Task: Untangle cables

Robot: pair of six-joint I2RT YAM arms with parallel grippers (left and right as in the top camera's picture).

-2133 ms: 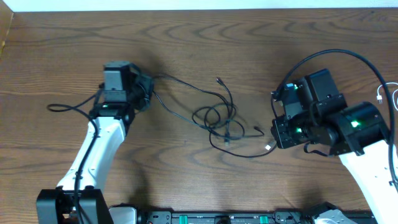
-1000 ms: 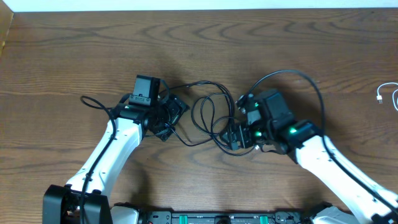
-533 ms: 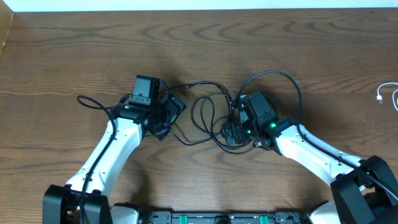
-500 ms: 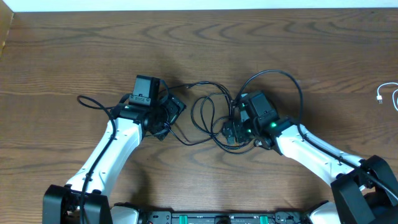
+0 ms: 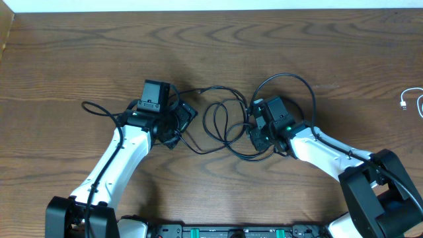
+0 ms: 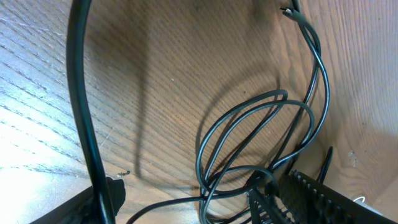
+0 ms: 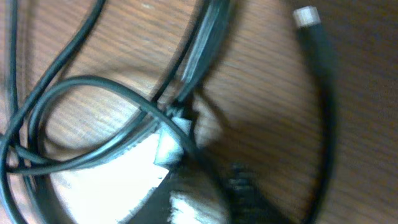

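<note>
Black cables (image 5: pixel 221 122) — a looped tangle — lie on the tabletop (image 5: pixel 79 53), near its centre. Left fingers (image 5: pixel 181 123): spread wide, clamped on nothing, with cable strands passing between them. Right fingers (image 5: pixel 254 137): down on the tangle's right edge — wrist view blurred, but they are partly closed; whether they are closing cannot be told. White cable (image 5: pixel 413 100): far right edge, well apart.

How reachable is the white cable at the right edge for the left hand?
Probably not: the white cable lies far from the left hand, with the black tangle and right hand between them.
</note>
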